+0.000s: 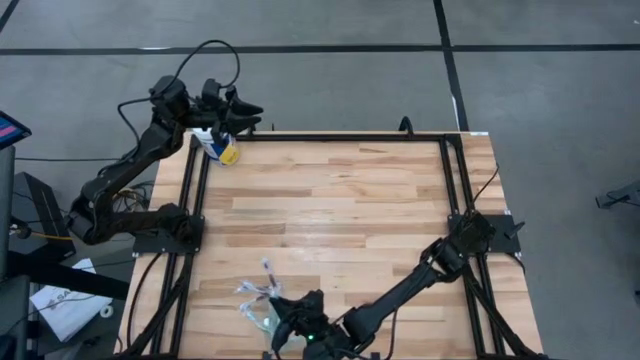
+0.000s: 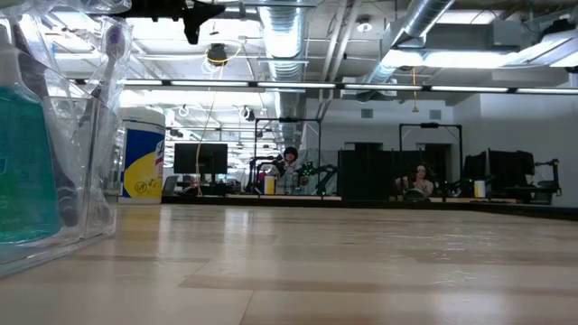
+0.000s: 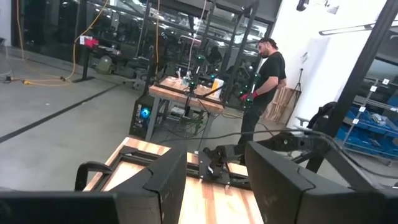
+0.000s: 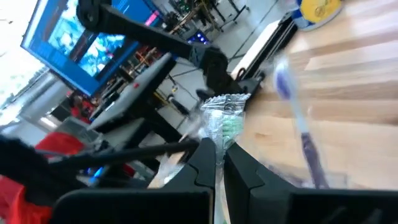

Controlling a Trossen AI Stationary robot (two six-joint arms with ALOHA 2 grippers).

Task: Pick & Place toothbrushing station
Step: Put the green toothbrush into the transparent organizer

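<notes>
Two arms: we see both dark arms at a wooden worktop [image 1: 340, 210], one at each end.
Step in hand: we judge this the pick, with the right arm gripping the toothbrushing station before any carry.
Right pincer [image 4: 219, 167]: at the near left edge of the worktop, fingers shut on the crinkled clear wrapping of a green item in the holder, so we read it as grasping that item.
Toothbrushing station [image 1: 262, 300]: at the near left edge of the worktop, right against the right pincer.
Holder contents: in the low view, the see-through holder [image 2: 86, 153] carries a purple-headed toothbrush [image 2: 110, 54] standing up and a teal tube [image 2: 25, 167]; the right wrist view shows a purple toothbrush [image 4: 298, 118] and crinkled clear wrapping with green inside.
Left pincer [image 3: 217, 180]: raised over the far left corner, fingers spread apart, gripping nothing.
Canister [image 1: 222, 148]: a white tub with a yellow label stands at the far left corner, below the left pincer; we cannot see inside it.
Next move: we judge a steady, upright lift is needed so the brushes do not spill out.
</notes>
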